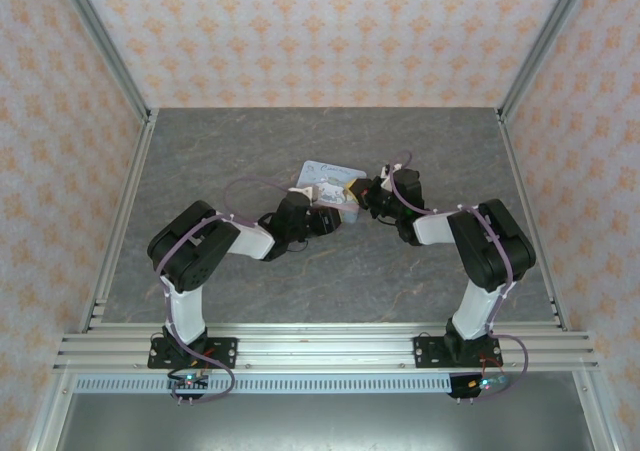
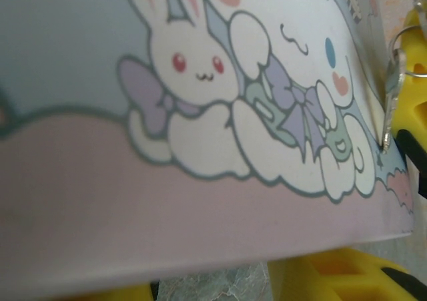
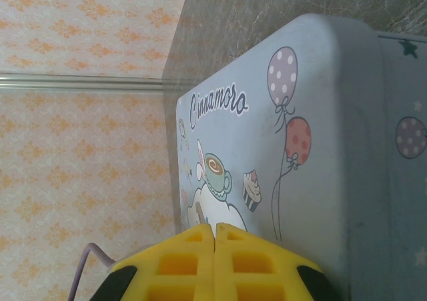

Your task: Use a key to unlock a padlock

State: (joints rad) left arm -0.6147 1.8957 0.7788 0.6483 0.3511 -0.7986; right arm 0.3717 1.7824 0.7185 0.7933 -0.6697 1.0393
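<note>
A pastel-blue cartoon-printed tin (image 1: 325, 176) lies mid-table between both grippers. My left gripper (image 1: 335, 214) is at its near edge. In the left wrist view the tin (image 2: 200, 181) spans the picture, with the yellow fingers (image 2: 333, 277) of the left gripper (image 2: 220, 284) part open at its lower edge. The small silvery key (image 2: 392, 91) hangs from a ring beside the tin's right end, held at the right gripper's yellow fingers (image 2: 417, 74). My right gripper (image 1: 368, 193) (image 3: 214, 229) has its jaws pressed together over the tin's lid (image 3: 320, 147). The padlock is hidden.
The grey marbled tabletop (image 1: 400, 271) is walled by patterned panels and metal posts (image 1: 110, 61) on three sides. A rail (image 1: 320, 349) runs along the near edge by the arm bases.
</note>
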